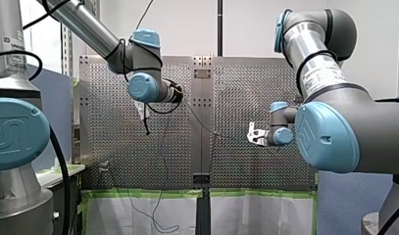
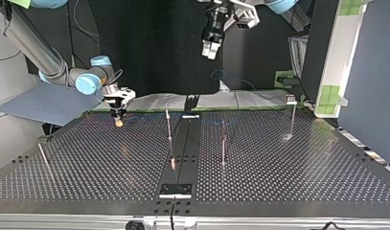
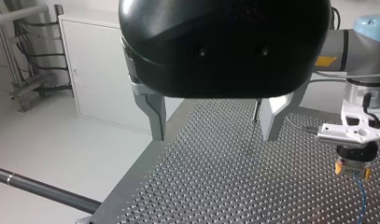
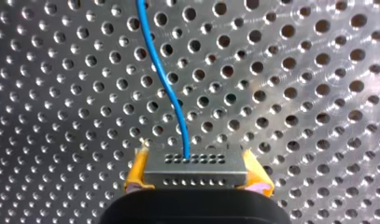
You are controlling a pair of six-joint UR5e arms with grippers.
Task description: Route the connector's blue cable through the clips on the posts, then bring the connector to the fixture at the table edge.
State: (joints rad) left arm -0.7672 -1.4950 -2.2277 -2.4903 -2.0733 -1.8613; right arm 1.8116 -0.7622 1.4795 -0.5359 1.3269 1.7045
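In the right wrist view a grey connector [image 4: 194,168] sits clamped between my right gripper's [image 4: 197,179] yellow pads [image 4: 137,170], just above the perforated table. Its blue cable [image 4: 163,77] runs ahead over the holes. In the top view my right gripper [image 2: 118,119] hangs low at the table's far left, and the blue cable [image 2: 149,115] trails faintly towards the thin posts [image 2: 168,123]. My left gripper [image 2: 210,49] hovers high above the table's far middle, open and empty. In the left wrist view its metal fingers [image 3: 156,114] stand wide apart, and my right gripper [image 3: 352,164] shows beyond them.
More thin posts [image 2: 223,143] rise at mid-table, one [image 2: 292,115] at the far right of the top view and a leaning one [image 2: 43,155] at the left. A dark fixture plate [image 2: 175,190] lies at the near table edge. Loose cables [image 1: 155,223] hang off the far edge.
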